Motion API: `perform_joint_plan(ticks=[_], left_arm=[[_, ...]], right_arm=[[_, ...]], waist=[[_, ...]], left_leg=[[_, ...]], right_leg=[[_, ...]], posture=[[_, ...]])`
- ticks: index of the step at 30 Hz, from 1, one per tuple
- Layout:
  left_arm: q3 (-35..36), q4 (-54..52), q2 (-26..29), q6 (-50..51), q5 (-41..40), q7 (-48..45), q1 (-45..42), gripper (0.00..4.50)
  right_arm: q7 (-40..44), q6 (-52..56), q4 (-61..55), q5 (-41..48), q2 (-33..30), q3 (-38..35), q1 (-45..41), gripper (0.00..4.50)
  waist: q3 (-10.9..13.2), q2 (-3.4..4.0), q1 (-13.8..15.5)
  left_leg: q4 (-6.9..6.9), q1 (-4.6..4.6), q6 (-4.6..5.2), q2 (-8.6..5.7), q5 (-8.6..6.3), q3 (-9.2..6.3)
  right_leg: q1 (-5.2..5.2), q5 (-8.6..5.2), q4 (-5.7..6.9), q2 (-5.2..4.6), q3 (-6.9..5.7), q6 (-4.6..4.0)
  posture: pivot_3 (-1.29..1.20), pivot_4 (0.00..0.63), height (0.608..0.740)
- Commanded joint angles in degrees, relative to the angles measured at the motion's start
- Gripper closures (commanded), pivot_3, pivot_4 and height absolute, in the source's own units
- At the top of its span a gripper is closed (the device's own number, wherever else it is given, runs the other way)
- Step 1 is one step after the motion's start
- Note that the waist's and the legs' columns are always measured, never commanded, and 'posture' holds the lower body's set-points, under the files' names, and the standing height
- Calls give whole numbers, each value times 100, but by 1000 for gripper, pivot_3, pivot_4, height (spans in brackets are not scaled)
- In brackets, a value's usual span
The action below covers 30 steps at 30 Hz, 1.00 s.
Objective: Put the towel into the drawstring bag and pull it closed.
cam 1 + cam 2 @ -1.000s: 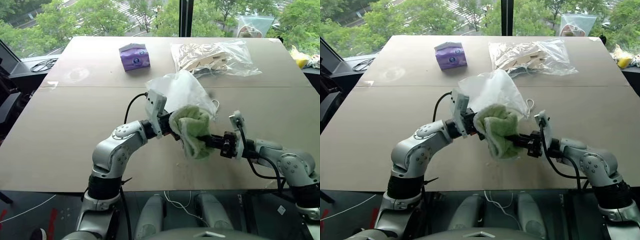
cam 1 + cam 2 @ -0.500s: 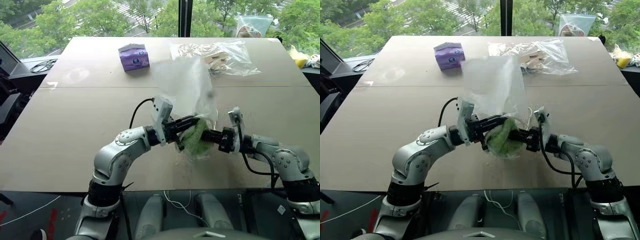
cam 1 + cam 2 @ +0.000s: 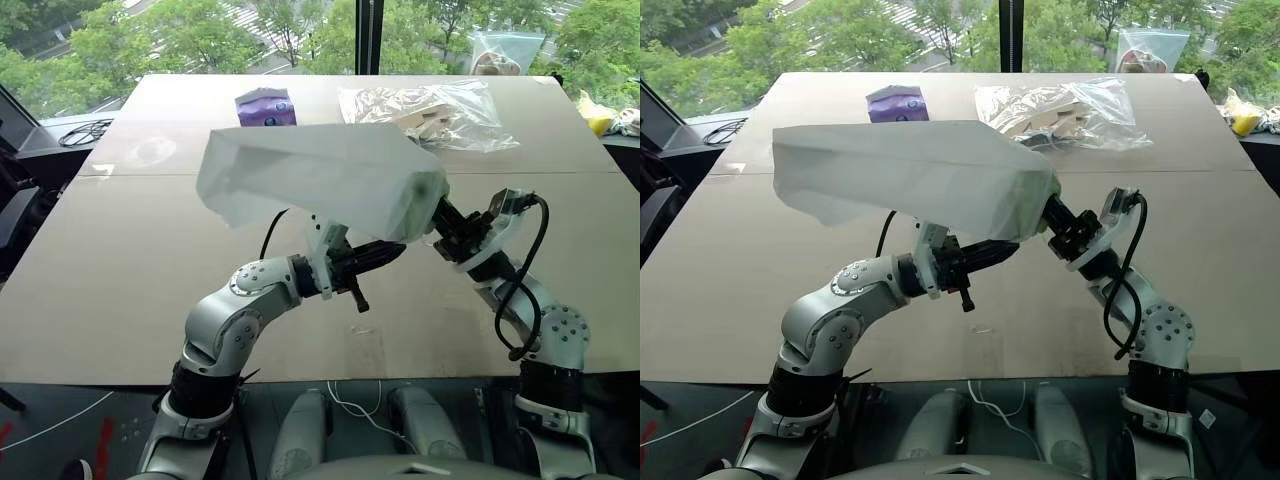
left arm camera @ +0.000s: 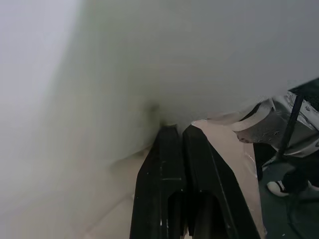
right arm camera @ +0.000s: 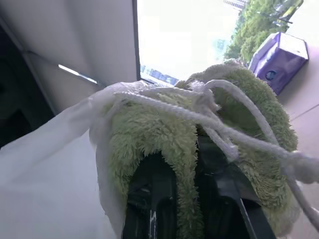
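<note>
The white drawstring bag (image 3: 320, 180) hangs in the air above the table, stretched out level, its closed end toward the left. Its mouth sits over my right gripper (image 3: 1052, 212), which points up and to the left and is shut on the light-green towel (image 5: 149, 144). The towel shows faintly green through the bag's right end (image 3: 415, 205). White knotted cords (image 5: 219, 129) lie across the towel at the mouth. My left gripper (image 3: 395, 250) points right under the bag, shut, and its fingertips (image 4: 172, 130) are empty, just below the bag near the mouth.
A purple tissue pack (image 3: 265, 106) and a clear plastic bag of beige items (image 3: 430, 112) lie at the back of the brown table (image 3: 120, 270). A black cable (image 3: 88, 128) sits off the far left corner. Another clear bag (image 3: 505, 50) stands by the window.
My right gripper has risen and tilted upward, carrying the towel deeper into the bag. The bag has swung from upright to level, spreading out to the left. The left gripper has hardly moved.
</note>
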Motion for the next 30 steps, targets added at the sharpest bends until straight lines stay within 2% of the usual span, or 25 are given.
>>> perform_joint_plan(ticks=[1,5,8,12,17,21,23,24,26,27,30], left_arm=[[-115,25,-2,-25,37,5,34,4500],[-140,96,-67,-129,106,59,-15,4500],[-122,322,-224,-289,226,187,-210,4500],[20,733,-469,-544,399,349,-494,4500],[471,1099,-827,-719,269,661,-844,4500],[502,1062,-820,-591,191,572,-848,4500],[517,1039,-849,-401,46,576,-850,4500],[507,1014,-869,-282,-41,581,-838,4500],[467,952,-877,-56,-179,567,-797,4500],[415,917,-853,23,-201,541,-763,4500],[333,869,-787,165,-213,525,-710,4500]], right_arm=[[-843,-871,-562,324,932,168,-142,4473],[-1713,-1677,-577,263,1504,274,-389,4473],[-2551,-2456,-412,-19,1693,287,-717,4473],[-2810,-2562,-586,78,1335,742,-691,4473],[-2627,-2168,-546,-757,440,1076,-109,4473],[-2691,-2225,-455,-874,408,880,96,4473],[-2635,-2098,-565,-932,333,932,97,3603],[-2617,-2036,-631,-947,309,963,89,3413],[-2601,-1927,-697,-1007,267,995,80,2262],[-2554,-1816,-724,-1016,198,1028,88,1966],[-2451,-1457,-797,-931,-3,1107,129,551]], waist=[[4,9,-2],[5,11,16],[5,11,14],[5,12,-2],[4,10,24],[4,10,14],[4,10,0],[4,11,-7],[4,11,-5],[4,11,-5],[4,11,-2]], left_leg=[[0,0,0,0,0,1],[5,-5,0,-4,0,3],[3,-6,0,-5,0,2],[1,-6,0,-4,0,2],[-7,-9,0,-3,0,-2],[-6,-11,0,-6,0,4],[-6,-12,0,-6,0,4],[-6,-11,0,-5,0,4],[-7,-9,0,-2,0,-1],[-7,-9,0,-2,0,-1],[-6,-8,0,-3,0,1]], right_leg=[[-1,0,0,-1,1,0],[-6,0,4,-5,4,0],[-7,0,3,-5,3,0],[-8,0,3,-4,4,-1],[-14,2,4,-2,0,-4],[-10,3,-6,-6,4,-5],[-10,3,-7,-6,4,-4],[-10,2,-7,-5,4,-4],[-11,1,-3,-1,1,-3],[-11,1,-3,-1,1,-3],[-11,1,-2,-2,2,-3]], posture=[[0,150,740],[0,150,740],[0,150,740],[0,150,740],[0,150,740],[0,150,740],[0,150,740],[0,150,740],[0,150,740],[0,150,740],[0,150,740]])
